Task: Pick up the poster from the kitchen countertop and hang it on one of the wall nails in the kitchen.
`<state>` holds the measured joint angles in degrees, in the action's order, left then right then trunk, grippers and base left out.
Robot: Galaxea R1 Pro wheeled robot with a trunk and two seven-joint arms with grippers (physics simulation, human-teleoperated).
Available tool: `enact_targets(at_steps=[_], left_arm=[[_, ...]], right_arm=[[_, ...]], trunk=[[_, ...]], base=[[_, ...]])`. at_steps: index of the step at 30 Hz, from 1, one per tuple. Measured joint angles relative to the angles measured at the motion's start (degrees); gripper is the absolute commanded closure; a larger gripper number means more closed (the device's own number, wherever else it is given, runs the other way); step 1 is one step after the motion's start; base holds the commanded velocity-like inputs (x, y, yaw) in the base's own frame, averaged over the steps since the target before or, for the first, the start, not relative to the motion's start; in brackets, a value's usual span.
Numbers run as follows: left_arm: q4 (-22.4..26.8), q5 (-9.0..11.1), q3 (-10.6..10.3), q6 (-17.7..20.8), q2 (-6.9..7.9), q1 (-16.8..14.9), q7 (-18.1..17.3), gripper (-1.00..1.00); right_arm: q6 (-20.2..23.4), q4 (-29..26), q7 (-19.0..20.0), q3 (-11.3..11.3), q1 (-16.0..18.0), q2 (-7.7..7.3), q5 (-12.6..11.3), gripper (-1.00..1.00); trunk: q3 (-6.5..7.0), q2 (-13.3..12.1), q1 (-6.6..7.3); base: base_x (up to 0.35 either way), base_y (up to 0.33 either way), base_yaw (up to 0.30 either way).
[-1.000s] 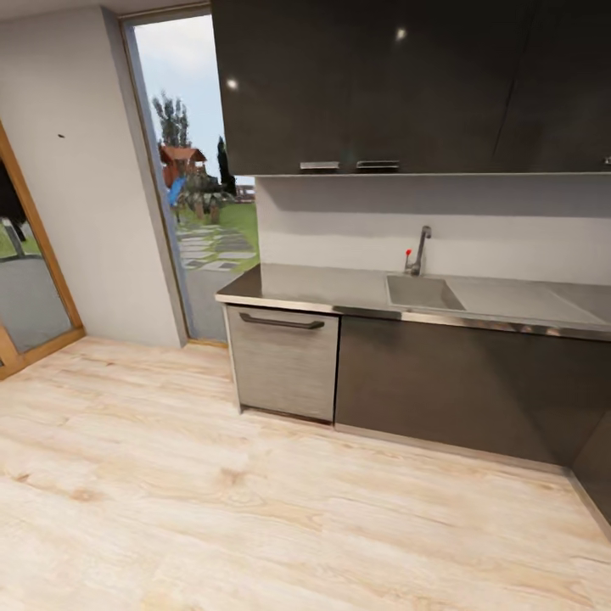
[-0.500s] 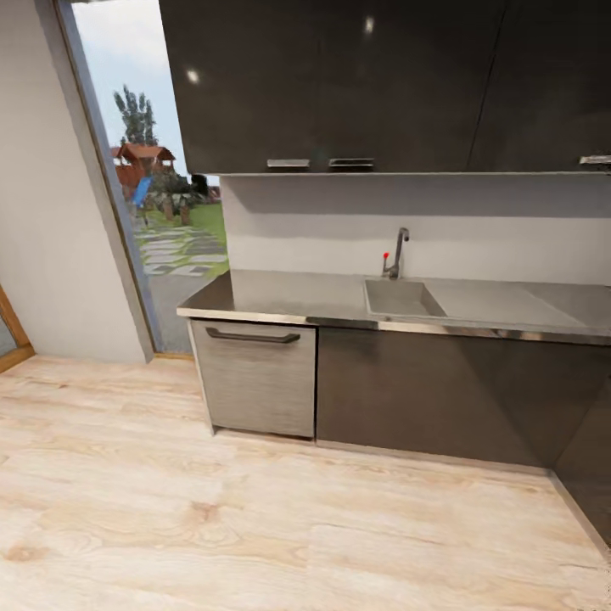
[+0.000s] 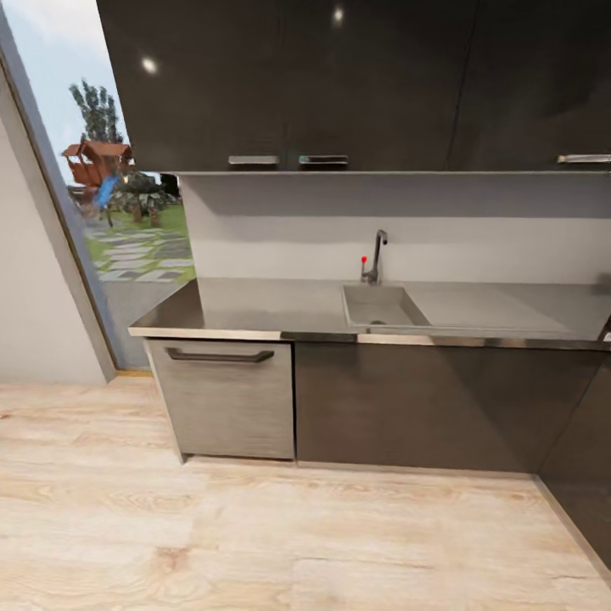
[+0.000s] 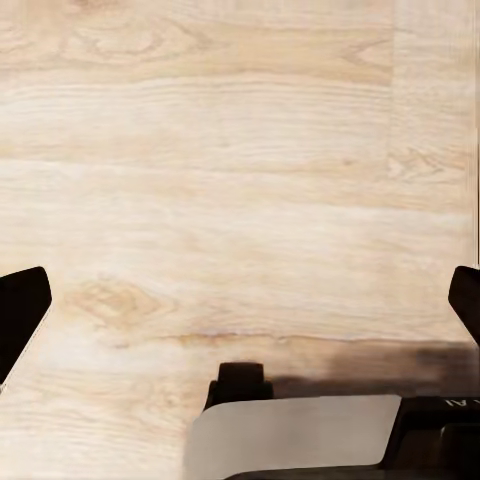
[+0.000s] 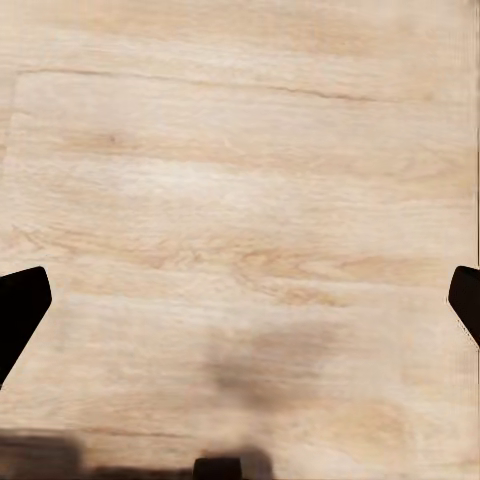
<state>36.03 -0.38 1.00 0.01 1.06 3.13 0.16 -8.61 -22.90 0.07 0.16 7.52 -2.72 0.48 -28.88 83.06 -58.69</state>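
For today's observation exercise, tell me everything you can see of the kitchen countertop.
The smooth pale grey kitchen countertop runs level along the back wall over dark cabinets and a brushed grey drawer front. A rectangular steel sink with a drainer is set into it, with a chrome tap behind. Its front edge looks metallic.

- Countertop (image 3: 271, 307): pale grey, steel-bright front edge.
- Sink (image 3: 373, 305): grey; tap (image 3: 374, 255) chrome with a red knob.
- Cabinets (image 3: 424, 399): glossy dark brown-black.
- Dishwasher (image 3: 225, 399): brushed grey, dark handle.
- Floor (image 3: 255, 543): light wood grain.
- Fingers (image 4: 20, 310): black.
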Motion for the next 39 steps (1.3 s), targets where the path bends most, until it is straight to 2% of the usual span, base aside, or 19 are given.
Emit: enact_targets(at_steps=[9, 31, 39], left_arm=[[0.0, 0.0, 0.0, 0.0, 0.31, 0.0, 0.0, -1.0], [-1.1, 0.1, 0.0, 0.0, 0.35, 0.0, 0.0, -1.0], [-1.2, 0.1, 0.0, 0.0, 0.35, 0.0, 0.0, -1.0]], right_arm=[[0.0, 0.0, 0.0, 0.0, 0.0, 0.0, 0.0, -1.0], [0.0, 0.0, 0.0, 0.0, 0.0, 0.0, 0.0, -1.0], [0.0, 0.0, 0.0, 0.0, 0.0, 0.0, 0.0, -1.0]], trunk=[[0.0, 0.0, -0.01], [0.0, 0.0, -0.03], [0.0, 0.0, 0.0]], base=[[0.302, 0.0, -0.287], [0.023, 0.0, -0.296], [0.26, 0.042, -0.145]])
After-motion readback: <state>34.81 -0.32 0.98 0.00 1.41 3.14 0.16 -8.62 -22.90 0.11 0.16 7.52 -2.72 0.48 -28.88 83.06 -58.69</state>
